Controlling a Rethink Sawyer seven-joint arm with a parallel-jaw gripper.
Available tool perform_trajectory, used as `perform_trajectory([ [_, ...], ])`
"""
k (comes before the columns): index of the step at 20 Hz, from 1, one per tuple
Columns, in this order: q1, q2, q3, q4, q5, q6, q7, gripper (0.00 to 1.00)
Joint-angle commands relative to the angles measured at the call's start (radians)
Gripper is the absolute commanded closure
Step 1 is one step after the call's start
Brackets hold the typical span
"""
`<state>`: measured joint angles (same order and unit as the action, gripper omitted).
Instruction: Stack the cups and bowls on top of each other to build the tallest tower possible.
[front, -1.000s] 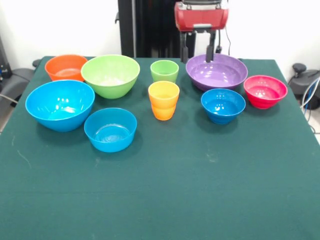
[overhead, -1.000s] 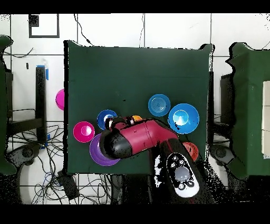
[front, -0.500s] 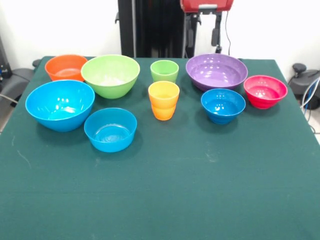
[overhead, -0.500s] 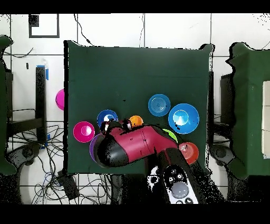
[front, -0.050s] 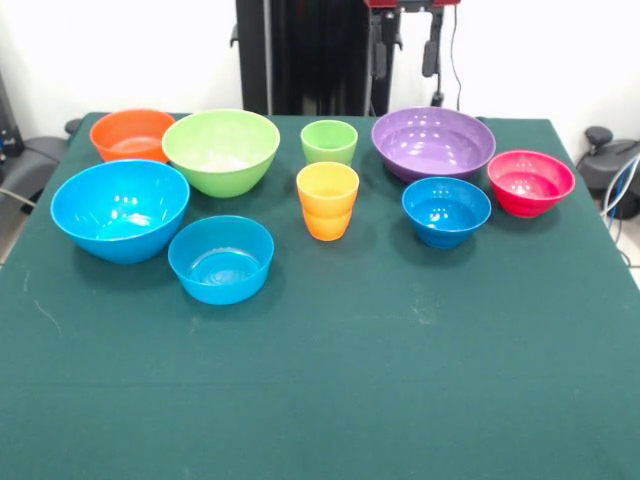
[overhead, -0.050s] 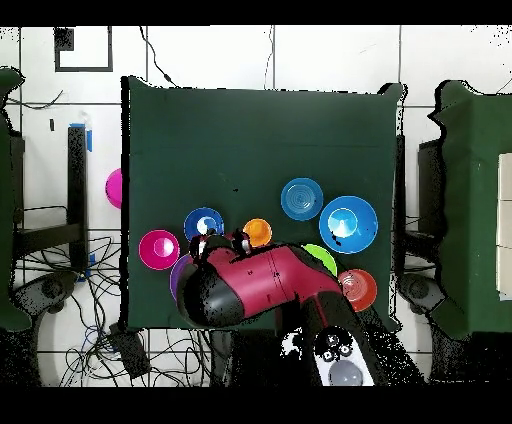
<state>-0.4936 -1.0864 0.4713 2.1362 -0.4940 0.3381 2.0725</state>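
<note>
Bowls sit spread apart on the green table (front, -0.050s: 330, 380), none stacked yet: big blue bowl (front, -0.050s: 120, 210) and lime bowl (front, -0.050s: 221, 150) on one side, purple bowl (front, -0.050s: 433, 142) on the other, then the orange bowl (front, -0.050s: 131, 133), two smaller blue bowls (front, -0.050s: 221, 259) and the red bowl (front, -0.050s: 530, 182). Between them stand the orange cup (front, -0.050s: 327, 199) and green cup (front, -0.050s: 329, 141). Spacing like this looks meant to give room for picking. The gripper (front, -0.050s: 405, 55) hangs high above the purple bowl, fingers apart, holding nothing.

Counting it up: seven bowls on the table, three blue (front, -0.050s: 120, 209), plus one each in orange (front, -0.050s: 131, 133), lime green (front, -0.050s: 221, 150), purple (front, -0.050s: 433, 142) and red (front, -0.050s: 530, 182). Two cups, one light green (front, -0.050s: 329, 142), one orange (front, -0.050s: 327, 200).
</note>
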Motion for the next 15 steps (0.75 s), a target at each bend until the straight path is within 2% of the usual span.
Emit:
perform_trajectory([
  [1,-0.003,0.015,0.038,0.084,-0.028,0.014,-0.029,0.00],
  [5,0.002,-0.028,0.024,0.137,-0.034,-0.039,0.007,0.00],
  [10,-0.005,-0.137,0.018,0.199,0.010,-0.001,-0.001,0.00],
  [15,0.044,-0.146,-0.039,0.195,-0.020,-0.010,0.062,0.00],
])
